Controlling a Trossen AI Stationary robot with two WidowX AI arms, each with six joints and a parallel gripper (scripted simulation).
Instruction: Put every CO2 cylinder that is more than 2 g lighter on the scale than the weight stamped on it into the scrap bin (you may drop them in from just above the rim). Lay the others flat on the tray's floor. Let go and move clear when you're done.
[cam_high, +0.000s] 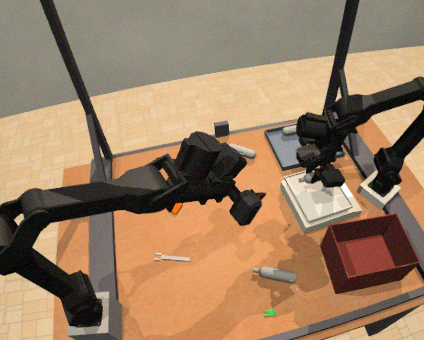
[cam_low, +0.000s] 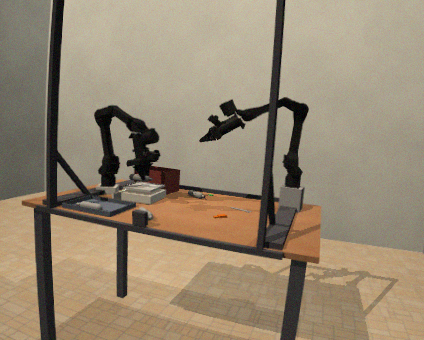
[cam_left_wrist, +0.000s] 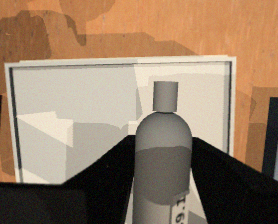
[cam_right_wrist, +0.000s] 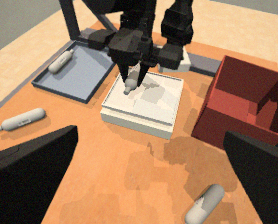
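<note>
My left gripper (cam_high: 309, 176) (cam_left_wrist: 162, 143) is shut on a grey CO2 cylinder (cam_left_wrist: 162, 127) (cam_right_wrist: 131, 86) over the scale (cam_high: 306, 220) (cam_left_wrist: 75, 90) (cam_right_wrist: 135, 125). The cylinder's label shows only partly and the scale's readout is hidden. My right gripper (cam_right_wrist: 151, 135) is open and empty, high above the table. One cylinder (cam_high: 290, 130) (cam_right_wrist: 61, 61) lies in the blue-grey tray (cam_high: 280, 150) (cam_right_wrist: 92, 75). Another cylinder (cam_high: 244, 151) (cam_right_wrist: 23, 119) lies on the table near the back edge. A third cylinder (cam_high: 278, 274) (cam_right_wrist: 205, 204) lies near the scrap bin (cam_high: 336, 270) (cam_right_wrist: 215, 120).
An orange clip (cam_high: 177, 207) (cam_low: 220, 216), a pale forked tool (cam_high: 175, 258) and a small green piece (cam_high: 269, 313) lie on the table. A dark block (cam_high: 221, 128) (cam_low: 140, 217) stands at the back edge. Dark frame posts rise at the table's edges.
</note>
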